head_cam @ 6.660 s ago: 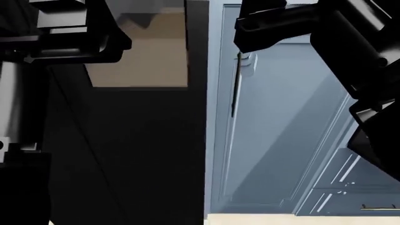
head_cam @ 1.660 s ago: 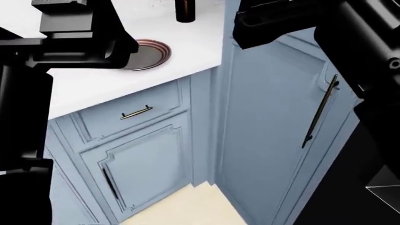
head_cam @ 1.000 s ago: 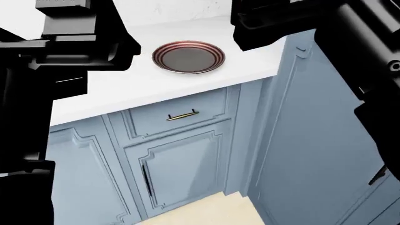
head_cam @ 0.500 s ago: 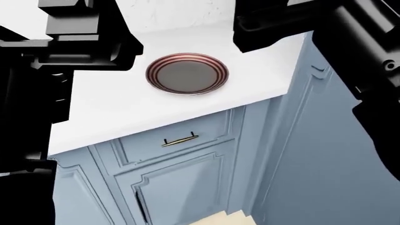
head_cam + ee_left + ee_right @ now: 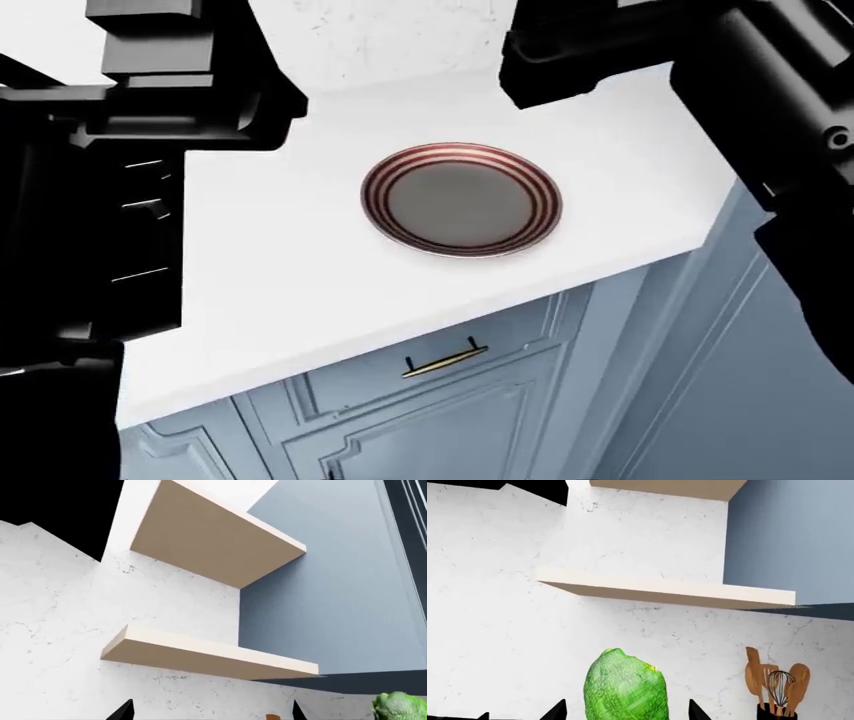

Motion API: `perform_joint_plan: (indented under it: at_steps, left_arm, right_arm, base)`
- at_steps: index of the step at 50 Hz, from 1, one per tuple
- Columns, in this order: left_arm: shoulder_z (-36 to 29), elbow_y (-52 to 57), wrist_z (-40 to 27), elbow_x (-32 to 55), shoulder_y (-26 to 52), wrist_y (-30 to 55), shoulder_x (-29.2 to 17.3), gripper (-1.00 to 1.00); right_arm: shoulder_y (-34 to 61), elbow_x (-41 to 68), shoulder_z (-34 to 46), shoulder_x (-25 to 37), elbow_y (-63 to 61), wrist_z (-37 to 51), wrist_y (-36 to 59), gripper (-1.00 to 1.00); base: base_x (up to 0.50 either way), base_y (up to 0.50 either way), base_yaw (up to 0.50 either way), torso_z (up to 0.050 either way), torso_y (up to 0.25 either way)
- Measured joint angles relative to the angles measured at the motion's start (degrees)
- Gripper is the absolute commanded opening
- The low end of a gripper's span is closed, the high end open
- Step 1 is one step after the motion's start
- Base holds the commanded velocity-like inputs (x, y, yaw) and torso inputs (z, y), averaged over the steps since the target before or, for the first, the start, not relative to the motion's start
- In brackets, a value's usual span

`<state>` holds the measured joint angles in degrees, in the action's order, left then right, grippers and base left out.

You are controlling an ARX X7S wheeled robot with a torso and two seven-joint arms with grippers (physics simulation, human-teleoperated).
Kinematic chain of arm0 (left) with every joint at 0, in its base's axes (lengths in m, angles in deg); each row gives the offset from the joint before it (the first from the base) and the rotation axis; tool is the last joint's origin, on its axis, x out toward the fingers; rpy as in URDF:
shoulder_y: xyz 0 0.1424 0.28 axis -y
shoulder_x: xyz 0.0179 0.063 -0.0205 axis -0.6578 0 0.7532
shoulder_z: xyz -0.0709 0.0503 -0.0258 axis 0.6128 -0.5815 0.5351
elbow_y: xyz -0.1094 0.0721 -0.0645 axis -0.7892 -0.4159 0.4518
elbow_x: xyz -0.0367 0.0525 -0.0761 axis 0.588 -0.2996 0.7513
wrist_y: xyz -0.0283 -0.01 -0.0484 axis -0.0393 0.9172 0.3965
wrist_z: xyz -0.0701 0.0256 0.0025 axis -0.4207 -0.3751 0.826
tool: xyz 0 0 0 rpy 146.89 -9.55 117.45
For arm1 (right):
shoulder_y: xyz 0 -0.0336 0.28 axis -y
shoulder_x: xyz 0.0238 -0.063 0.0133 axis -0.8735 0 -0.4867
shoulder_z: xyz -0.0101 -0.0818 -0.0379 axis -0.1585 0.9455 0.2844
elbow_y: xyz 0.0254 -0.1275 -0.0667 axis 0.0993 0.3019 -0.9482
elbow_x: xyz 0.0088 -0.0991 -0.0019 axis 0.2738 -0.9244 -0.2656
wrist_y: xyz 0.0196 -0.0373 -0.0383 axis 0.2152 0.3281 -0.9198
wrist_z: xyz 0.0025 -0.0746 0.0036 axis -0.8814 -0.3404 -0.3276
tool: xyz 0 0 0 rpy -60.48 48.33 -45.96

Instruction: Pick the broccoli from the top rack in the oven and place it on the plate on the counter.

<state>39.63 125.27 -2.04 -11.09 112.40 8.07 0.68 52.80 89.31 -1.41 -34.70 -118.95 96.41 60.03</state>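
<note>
The bright green bumpy broccoli [image 5: 625, 687] stands between the fingers of my right gripper [image 5: 625, 715], which is shut on it, in front of the white marbled wall. The left wrist view catches the broccoli [image 5: 400, 706] at its edge. My left gripper [image 5: 211, 714] is open with nothing between its fingertips. In the head view the round plate [image 5: 462, 200], dark grey with copper-red rings, lies bare on the white counter [image 5: 294, 290], below and between my two black arms. The oven and its top rack are out of view.
Two beige wall shelves [image 5: 667, 592] hang above the counter. A dark holder of wooden spoons and a whisk [image 5: 775, 690] stands by the wall. A tall light blue cabinet [image 5: 747, 380] flanks the counter's right end. A brass drawer handle [image 5: 443, 362] sits below the front edge.
The head view has swung from the dark oven front and blue cabinet door to the counter. The plate has come into view and now lies near the picture's middle.
</note>
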Motion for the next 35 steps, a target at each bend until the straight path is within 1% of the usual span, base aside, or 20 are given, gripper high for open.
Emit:
perform_joint_plan:
  at_steps: [6,12,23,35]
  left_arm:
    - [-0.11,0.02,0.0,0.02,-0.03,-0.18,-0.06,1.0]
    - [-0.1,0.11,-0.15,0.27,0.09,-0.36,-0.16,1.0]
    - [0.12,0.54,-0.87,1.3,0.61,-0.63,-0.63,1.0]
    - [0.44,1.04,-1.66,2.31,0.95,-1.03,-1.31,1.0]
  right_arm:
    - [-0.45,-0.69,0.2,0.22,0.32,-0.46,0.04,-1.0]
    - [-2.36,-3.19,1.06,0.45,1.61,-3.02,0.15,-1.0]
    - [-5.89,-13.17,5.13,-0.41,7.59,-12.51,-0.53,-1.0]
    - [-6.23,-22.17,9.78,-3.0,15.51,-21.48,-1.94,-1.0]
  base:
    - [0.0,0.0,0.0,0.0,0.0]
    - [0.0,0.0,0.0,0.0,0.0]
    - [0.0,0.0,0.0,0.0,0.001]
    - [0.0,0.0,0.0,0.0,0.0]
